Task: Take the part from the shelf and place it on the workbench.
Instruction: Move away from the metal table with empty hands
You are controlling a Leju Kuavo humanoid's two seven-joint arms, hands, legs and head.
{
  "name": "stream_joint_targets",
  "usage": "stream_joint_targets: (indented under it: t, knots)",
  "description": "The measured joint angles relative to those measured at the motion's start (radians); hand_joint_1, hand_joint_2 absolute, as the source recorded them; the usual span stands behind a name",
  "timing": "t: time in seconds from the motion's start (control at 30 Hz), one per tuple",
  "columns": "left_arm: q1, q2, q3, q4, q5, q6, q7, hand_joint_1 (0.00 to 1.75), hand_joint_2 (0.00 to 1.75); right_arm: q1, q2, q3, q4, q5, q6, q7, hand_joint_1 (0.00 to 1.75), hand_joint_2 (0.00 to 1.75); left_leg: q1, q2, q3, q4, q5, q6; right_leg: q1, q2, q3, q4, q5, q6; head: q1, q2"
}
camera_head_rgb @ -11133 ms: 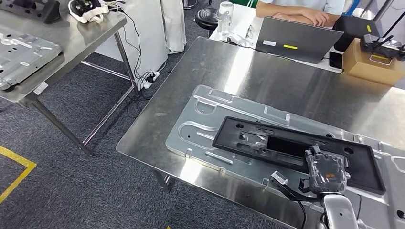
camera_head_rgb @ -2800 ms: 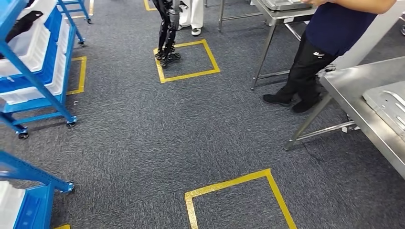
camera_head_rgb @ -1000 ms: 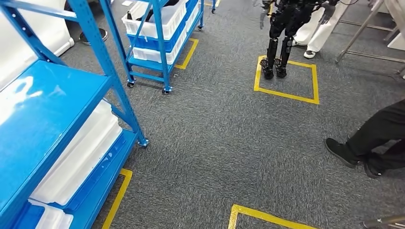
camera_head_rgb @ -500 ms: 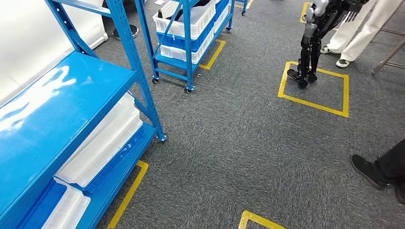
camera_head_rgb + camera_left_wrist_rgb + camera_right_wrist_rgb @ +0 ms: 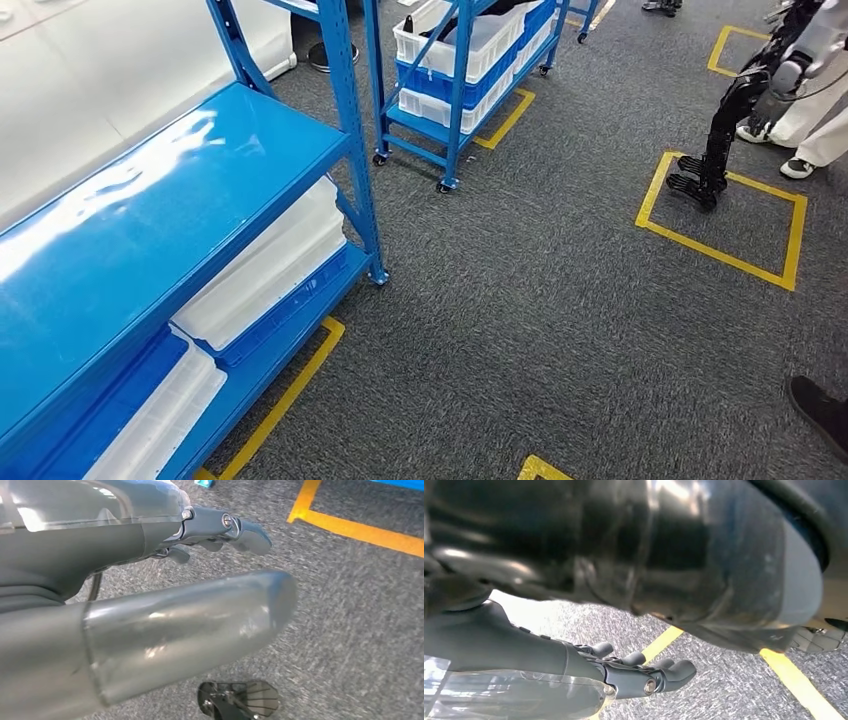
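Note:
A near blue shelf [image 5: 170,200] stands at the left of the head view, its top board bare and shiny. Further back stands a second blue wheeled shelf [image 5: 455,120] with white bins; a black part [image 5: 497,6] pokes out of its top bin. My left hand [image 5: 200,530] hangs over the grey carpet with fingers stretched out and nothing in it. My right hand [image 5: 624,672] also hangs low beside my body, fingers loosely extended and holding nothing.
White bins [image 5: 265,265] lie on the near shelf's lower boards. Another humanoid robot's legs [image 5: 725,130] stand on a yellow taped square [image 5: 720,250] at the right. A person's dark shoe [image 5: 820,410] is at the lower right. Grey carpet [image 5: 520,300] lies between.
The camera has kept turning: the workbench is gone from the picture, and both blue shelves have slid rightward. The other robot has shifted to the right edge.

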Motion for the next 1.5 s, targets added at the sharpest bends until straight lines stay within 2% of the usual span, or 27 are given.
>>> stream_joint_targets:
  t: [0.07, 0.13, 0.17, 0.2, 0.27, 0.33, 0.37, 0.43, 0.5, 0.57, 0.63, 0.7, 0.73, 0.8, 0.9, 0.97, 1.0, 1.03, 1.1, 1.17, 1.2, 1.23, 1.27, 1.33, 1.4, 1.47, 1.5]
  knots:
    - [-0.001, -0.001, 0.0, 0.0, 0.0, -0.002, 0.001, 0.0, 0.0, 0.0, 0.0, 0.0, 0.0, 0.0, 0.0, 0.001, 0.0, 0.0, 0.007, -0.016, 0.0, -0.009, 0.009, 0.012, -0.005, 0.048, -0.021, 0.055, -0.043, 0.012, 0.0, 0.0]
    - [-0.004, 0.0, 0.0, 0.0, 0.0, -0.005, 0.002, 0.0, 0.0, 0.002, -0.002, 0.0, 0.0, -0.001, 0.0, 0.002, 0.0, 0.0, 0.008, -0.033, -0.006, -0.009, 0.015, 0.019, -0.014, 0.095, -0.078, 0.182, -0.113, 0.02, 0.0, 0.0]
    - [-0.005, 0.0, 0.0, 0.0, 0.0, -0.007, 0.002, 0.0, 0.0, 0.002, -0.002, 0.0, 0.0, -0.001, 0.0, 0.002, 0.0, 0.0, 0.008, -0.043, -0.009, -0.009, 0.017, 0.019, -0.018, 0.102, -0.106, 0.242, -0.136, 0.023, 0.0, 0.0]
    - [-0.004, 0.0, 0.0, 0.0, 0.0, -0.008, 0.002, 0.0, 0.0, 0.003, -0.003, 0.0, 0.0, -0.001, 0.0, 0.002, 0.0, 0.0, 0.008, -0.054, -0.01, -0.008, 0.019, 0.019, -0.021, 0.105, -0.12, 0.274, -0.139, 0.026, 0.0, 0.0]
    - [-0.003, 0.0, 0.0, 0.0, 0.0, -0.011, 0.002, 0.0, 0.0, 0.003, -0.004, 0.0, 0.0, -0.001, 0.0, 0.001, 0.0, 0.0, 0.01, -0.078, -0.01, -0.006, 0.02, 0.016, -0.028, 0.11, -0.096, 0.226, -0.089, 0.03, 0.0, 0.0]
    - [-0.004, 0.0, 0.0, 0.0, 0.0, -0.012, 0.002, 0.0, 0.0, 0.004, -0.004, 0.0, 0.0, 0.0, 0.0, 0.002, 0.0, 0.0, 0.013, -0.101, -0.011, 0.0, 0.02, 0.008, -0.034, 0.141, -0.035, 0.097, -0.021, 0.032, 0.0, 0.0]
    - [-0.006, 0.0, 0.0, 0.0, 0.0, -0.012, 0.002, 0.0, 0.0, 0.005, -0.004, 0.0, 0.0, 0.0, 0.0, 0.002, 0.0, 0.0, 0.014, -0.113, -0.015, 0.003, 0.02, 0.001, -0.036, 0.163, -0.014, 0.047, -0.004, 0.031, 0.0, 0.0]
    - [-0.007, 0.0, 0.0, 0.0, 0.0, -0.015, 0.002, 0.0, 0.0, 0.006, -0.004, 0.0, 0.0, 0.0, 0.0, 0.002, 0.0, 0.0, 0.016, -0.132, -0.025, 0.006, 0.025, -0.015, -0.034, 0.19, 0.0, 0.006, -0.001, 0.025, 0.0, 0.0]
    - [-0.004, 0.001, 0.0, 0.0, 0.001, -0.02, 0.002, 0.0, 0.0, 0.005, -0.005, 0.0, -0.001, 0.0, 0.0, 0.001, 0.0, 0.0, 0.021, -0.147, -0.031, 0.001, 0.031, -0.03, -0.03, 0.173, -0.001, 0.002, 0.003, 0.011, 0.0, 0.0]
    - [-0.001, 0.002, 0.001, 0.0, 0.002, -0.026, 0.001, 0.0, 0.0, 0.006, -0.005, 0.0, -0.001, 0.0, -0.001, 0.002, 0.0, 0.0, 0.021, -0.119, -0.045, 0.024, 0.012, -0.038, -0.029, 0.152, 0.0, -0.007, 0.011, -0.005, 0.0, 0.0]
    - [-0.002, 0.003, 0.001, 0.0, 0.0, -0.036, -0.006, 0.0, 0.0, 0.01, -0.005, 0.0, -0.001, 0.0, -0.004, 0.005, 0.0, 0.0, 0.019, -0.066, -0.09, 0.125, -0.053, -0.039, -0.026, 0.125, -0.003, -0.012, 0.016, -0.017, -0.001, 0.0]
    - [-0.003, 0.003, 0.0, 0.0, -0.007, -0.051, -0.016, 0.0, 0.0, 0.014, -0.006, -0.001, -0.001, -0.002, -0.008, 0.011, 0.0, 0.0, 0.018, -0.045, -0.142, 0.252, -0.115, -0.04, -0.018, 0.096, -0.007, -0.011, 0.015, -0.022, -0.001, 0.0]
    - [-0.001, 0.003, 0.0, 0.0, -0.011, -0.058, -0.02, 0.0, 0.0, 0.016, -0.007, -0.001, -0.001, -0.003, -0.01, 0.014, 0.0, 0.0, 0.017, -0.042, -0.15, 0.283, -0.124, -0.039, -0.015, 0.083, -0.008, -0.009, 0.015, -0.023, -0.001, 0.0]
    - [0.005, 0.003, 0.0, -0.003, -0.015, -0.064, -0.023, 0.0, 0.0, 0.016, -0.009, -0.002, -0.001, -0.004, -0.01, 0.016, 0.0, 0.0, 0.014, -0.034, -0.11, 0.23, -0.087, -0.032, -0.01, 0.06, -0.009, -0.006, 0.013, -0.024, -0.001, 0.0]
    - [0.007, 0.002, -0.001, -0.011, -0.018, -0.067, -0.028, 0.0, 0.0, 0.015, -0.009, -0.002, -0.001, -0.004, -0.01, 0.017, 0.0, 0.0, -0.001, 0.014, -0.002, 0.04, -0.018, -0.01, -0.004, 0.032, -0.007, -0.002, 0.009, -0.02, -0.001, 0.0]
    - [0.007, 0.001, -0.001, -0.014, -0.018, -0.067, -0.03, 0.0, 0.0, 0.014, -0.009, -0.003, -0.001, -0.004, -0.011, 0.017, 0.0, 0.0, -0.011, 0.027, 0.01, 0.004, -0.015, -0.002, -0.002, 0.017, -0.007, -0.001, 0.008, -0.012, -0.001, 0.0]
    - [0.009, 0.0, -0.001, -0.015, -0.019, -0.067, -0.031, 0.0, 0.0, 0.013, -0.01, -0.003, -0.001, -0.005, -0.011, 0.017, 0.0, 0.0, -0.01, 0.018, 0.008, 0.001, -0.011, 0.002, -0.002, 0.009, -0.005, -0.001, 0.009, -0.008, -0.001, 0.0]
    - [0.012, -0.002, -0.001, -0.016, -0.019, -0.067, -0.031, 0.0, 0.0, 0.012, -0.01, -0.003, -0.001, -0.004, -0.011, 0.017, 0.0, 0.0, -0.007, 0.01, 0.01, -0.005, -0.007, 0.005, -0.003, 0.01, -0.003, 0.001, 0.006, -0.002, -0.001, 0.0]
    - [0.014, -0.006, -0.001, -0.017, -0.019, -0.067, -0.031, 0.0, 0.0, 0.011, -0.011, -0.003, -0.001, -0.004, -0.012, 0.018, 0.0, 0.0, 0.001, -0.005, 0.015, -0.017, 0.004, 0.015, -0.007, 0.045, -0.017, 0.04, -0.026, 0.009, 0.0, 0.0]
    - [0.011, -0.008, -0.001, -0.02, -0.019, -0.07, -0.031, 0.0, 0.0, 0.011, -0.013, -0.003, -0.002, -0.004, -0.013, 0.019, 0.0, 0.0, 0.004, -0.021, 0.012, -0.02, 0.01, 0.022, -0.014, 0.091, -0.07, 0.157, -0.093, 0.019, 0.0, 0.0]
    - [0.01, -0.008, -0.001, -0.021, -0.019, -0.072, -0.031, 0.0, 0.0, 0.011, -0.014, -0.003, -0.002, -0.005, -0.014, 0.02, 0.0, 0.0, 0.004, -0.03, 0.009, -0.019, 0.012, 0.023, -0.018, 0.101, -0.101, 0.222, -0.121, 0.022, 0.0, 0.0]
    - [0.01, -0.009, -0.001, -0.022, -0.019, -0.073, -0.031, 0.0, 0.0, 0.011, -0.015, -0.004, -0.002, -0.005, -0.014, 0.021, 0.0, 0.0, 0.004, -0.04, 0.007, -0.017, 0.012, 0.023, -0.02, 0.104, -0.122, 0.267, -0.131, 0.025, 0.0, 0.0]
    - [0.011, -0.009, -0.001, -0.023, -0.019, -0.074, -0.031, 0.0, 0.0, 0.011, -0.015, -0.004, -0.002, -0.005, -0.014, 0.022, 0.0, 0.0, 0.004, -0.05, 0.007, -0.015, 0.011, 0.023, -0.023, 0.106, -0.127, 0.275, -0.121, 0.027, 0.0, 0.0]
    - [0.012, -0.011, -0.001, -0.023, -0.019, -0.076, -0.031, 0.0, 0.0, 0.011, -0.018, -0.004, -0.002, -0.004, -0.014, 0.023, 0.0, 0.0, 0.005, -0.073, 0.008, -0.009, 0.009, 0.019, -0.029, 0.115, -0.085, 0.181, -0.05, 0.03, 0.0, 0.0]
    - [0.011, -0.013, -0.001, -0.023, -0.018, -0.077, -0.032, 0.0, 0.0, 0.012, -0.019, -0.004, -0.002, -0.004, -0.013, 0.024, 0.0, 0.0, 0.004, -0.093, 0.005, -0.001, 0.006, 0.01, -0.033, 0.149, -0.029, 0.057, 0.002, 0.026, 0.0, 0.0]
    - [0.01, -0.013, -0.001, -0.024, -0.018, -0.078, -0.032, 0.0, 0.0, 0.012, -0.02, -0.004, -0.002, -0.004, -0.012, 0.025, 0.0, 0.0, 0.004, -0.109, -0.003, 0.004, 0.007, -0.004, -0.031, 0.168, -0.013, 0.014, 0.009, 0.019, 0.0, 0.0]
    - [0.01, -0.013, -0.001, -0.024, -0.018, -0.079, -0.032, 0.0, 0.0, 0.011, -0.02, -0.004, -0.002, -0.004, -0.012, 0.025, 0.0, 0.0, 0.005, -0.117, -0.007, 0.003, 0.009, -0.011, -0.029, 0.163, -0.015, 0.011, 0.011, 0.014, 0.0, 0.0]
